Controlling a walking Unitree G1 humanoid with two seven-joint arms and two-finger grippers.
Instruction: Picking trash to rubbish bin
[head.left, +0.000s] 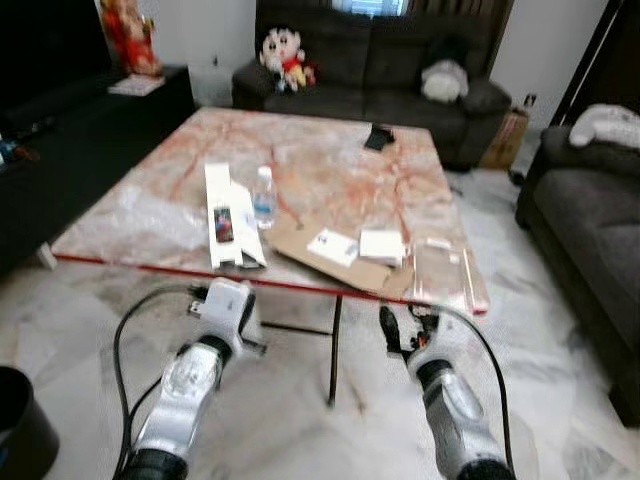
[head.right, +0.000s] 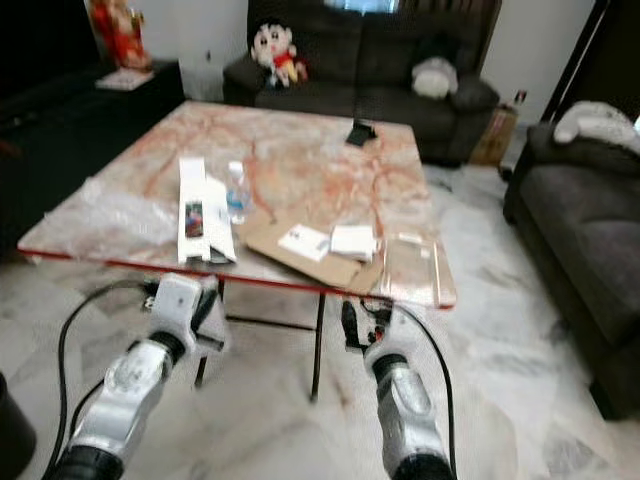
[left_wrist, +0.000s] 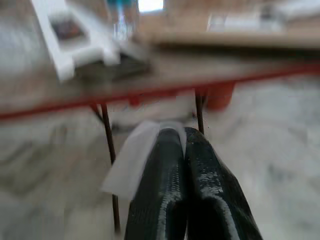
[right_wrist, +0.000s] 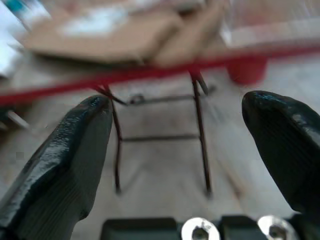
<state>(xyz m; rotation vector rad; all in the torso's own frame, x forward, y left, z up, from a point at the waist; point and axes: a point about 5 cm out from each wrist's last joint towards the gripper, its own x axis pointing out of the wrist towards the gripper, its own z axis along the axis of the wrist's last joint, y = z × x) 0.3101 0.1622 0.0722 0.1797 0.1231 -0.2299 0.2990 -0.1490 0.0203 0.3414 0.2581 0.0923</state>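
While the left gripper (left_wrist: 182, 145) is pinched shut on a thin white scrap of paper (left_wrist: 131, 160) and the right gripper (right_wrist: 175, 145) gapes wide with nothing in it, both hang before the red-edged marble table (head.left: 150, 215). Looks like the carry step, so next comes turning toward the round black bin (head.left: 20, 425) on the floor at the robot's left. More trash waits on the table: flat brown cardboard (head.left: 300, 240), a clear plastic bottle (head.left: 264, 196) and a long white box (head.left: 228, 212).

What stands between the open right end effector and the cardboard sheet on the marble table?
Nothing visible. The right end effector hangs in front of the table's red edge, fingers apart. The cardboard sheet lies on top near that edge, carrying small white boxes, with open air between.
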